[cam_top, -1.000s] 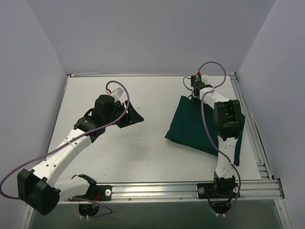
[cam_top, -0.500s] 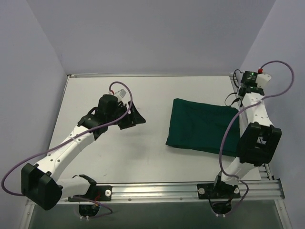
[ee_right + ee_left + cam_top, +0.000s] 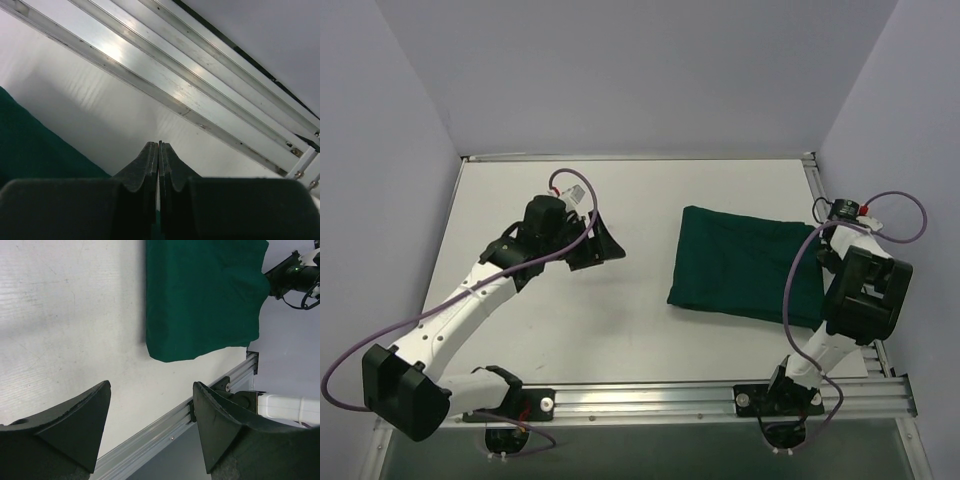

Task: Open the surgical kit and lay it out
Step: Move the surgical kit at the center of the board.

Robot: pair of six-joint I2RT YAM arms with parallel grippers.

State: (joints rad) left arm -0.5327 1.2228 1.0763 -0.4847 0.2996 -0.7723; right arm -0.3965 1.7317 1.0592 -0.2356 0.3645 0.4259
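The dark green cloth wrap [image 3: 745,265] lies as a flat folded bundle on the right half of the white table; it also shows in the left wrist view [image 3: 200,295] and at the left of the right wrist view [image 3: 30,140]. No mesh tray or instruments show. My right gripper [image 3: 832,238] sits low at the wrap's right edge, its fingers pressed together [image 3: 159,145] with nothing visible between the tips. My left gripper [image 3: 605,245] is open and empty [image 3: 151,385], hovering over bare table well left of the wrap.
Aluminium rails run along the table's right edge [image 3: 165,65] and front edge [image 3: 650,400]. Grey walls close in the back and sides. The right arm's purple cable [image 3: 905,215] loops out past the right rail.
A second ago the right gripper was over the wrap's far corner, with the wrap bunched. It then swung to the right, and has now come to the wrap's right edge; the wrap lies flatter. Left arm barely moved.
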